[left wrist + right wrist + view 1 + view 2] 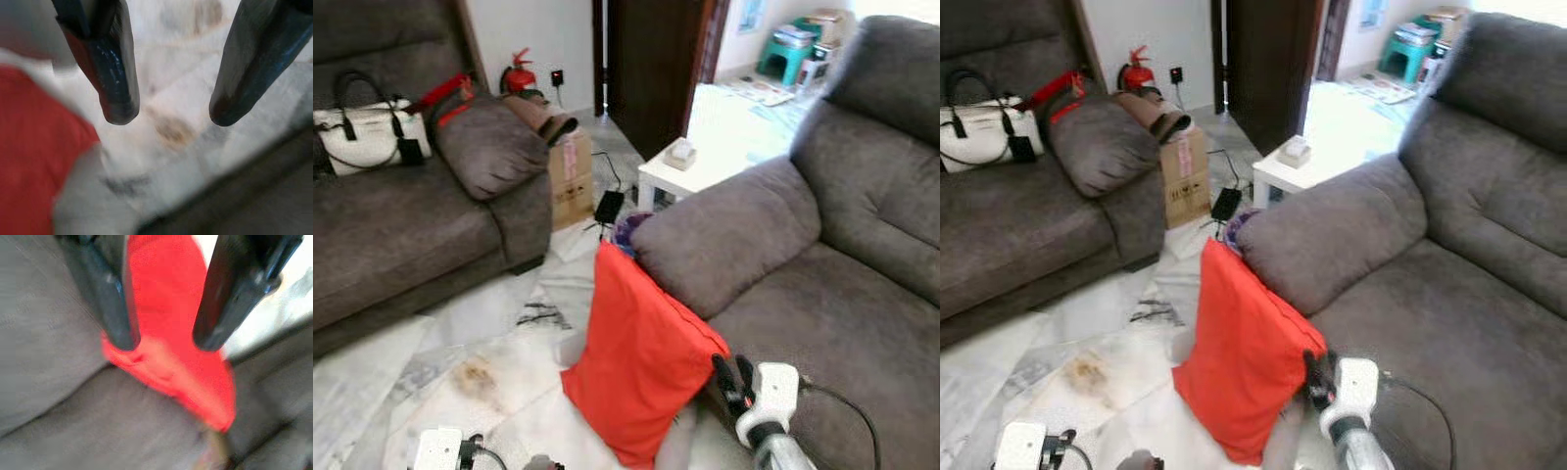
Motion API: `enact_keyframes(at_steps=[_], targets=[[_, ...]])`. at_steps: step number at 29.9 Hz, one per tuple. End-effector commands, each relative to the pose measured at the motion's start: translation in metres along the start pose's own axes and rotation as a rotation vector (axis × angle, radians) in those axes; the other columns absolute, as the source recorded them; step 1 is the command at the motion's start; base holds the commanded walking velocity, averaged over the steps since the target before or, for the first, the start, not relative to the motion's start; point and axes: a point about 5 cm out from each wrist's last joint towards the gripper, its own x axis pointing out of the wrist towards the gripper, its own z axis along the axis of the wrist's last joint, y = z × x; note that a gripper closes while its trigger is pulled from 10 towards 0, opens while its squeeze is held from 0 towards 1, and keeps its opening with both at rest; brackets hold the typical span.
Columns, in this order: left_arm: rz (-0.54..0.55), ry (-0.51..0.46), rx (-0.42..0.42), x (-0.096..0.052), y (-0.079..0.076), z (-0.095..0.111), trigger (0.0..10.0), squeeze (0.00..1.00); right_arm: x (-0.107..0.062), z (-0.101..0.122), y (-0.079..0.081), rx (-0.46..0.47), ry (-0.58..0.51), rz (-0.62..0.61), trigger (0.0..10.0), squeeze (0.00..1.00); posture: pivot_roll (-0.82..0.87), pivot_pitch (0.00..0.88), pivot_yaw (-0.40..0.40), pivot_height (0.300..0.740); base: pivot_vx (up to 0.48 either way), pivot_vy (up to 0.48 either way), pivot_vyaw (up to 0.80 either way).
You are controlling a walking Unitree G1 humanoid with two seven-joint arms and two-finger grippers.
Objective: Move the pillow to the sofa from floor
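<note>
The red pillow [641, 357] stands on the marble floor, leaning against the front of the grey sofa [822, 323] on the right, just below its armrest [724, 235]. My right gripper [731, 368] is low at the pillow's right corner, by the sofa seat's front edge. In the right wrist view this gripper [164, 340] is open, with the pillow's corner [168, 357] just beyond its fingertips. My left gripper [173, 112] is open over the bare floor, with the pillow's red edge [34, 147] off to one side.
A second grey sofa [401, 235] on the left holds a white handbag [367, 137] and a grey cushion [489, 147]. A cardboard box [570, 176], black cables [607, 208] and a small white table [690, 171] lie behind the pillow. The floor has a brown stain [475, 377].
</note>
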Motion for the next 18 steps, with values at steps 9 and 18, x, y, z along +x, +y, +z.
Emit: enact_keyframes(at_steps=[9, 18], targets=[[-0.008, 0.084, -0.02, -0.0098, 0.0001, -0.0224, 10.0, 0.0, 0.0013, 0.0003, 0.003, 0.024, -0.004, 0.003, 10.0, 0.0, 0.09, 0.121, 0.013, 0.645, 0.0, 0.0, 0.0], [-0.022, 0.083, -0.027, -0.0084, 0.0006, -0.0235, 10.0, 0.0, 0.0011, 0.0003, 0.0025, 0.031, -0.007, -0.004, 10.0, 0.0, 0.09, 0.123, 0.017, 0.645, 0.181, 0.0, 0.0]])
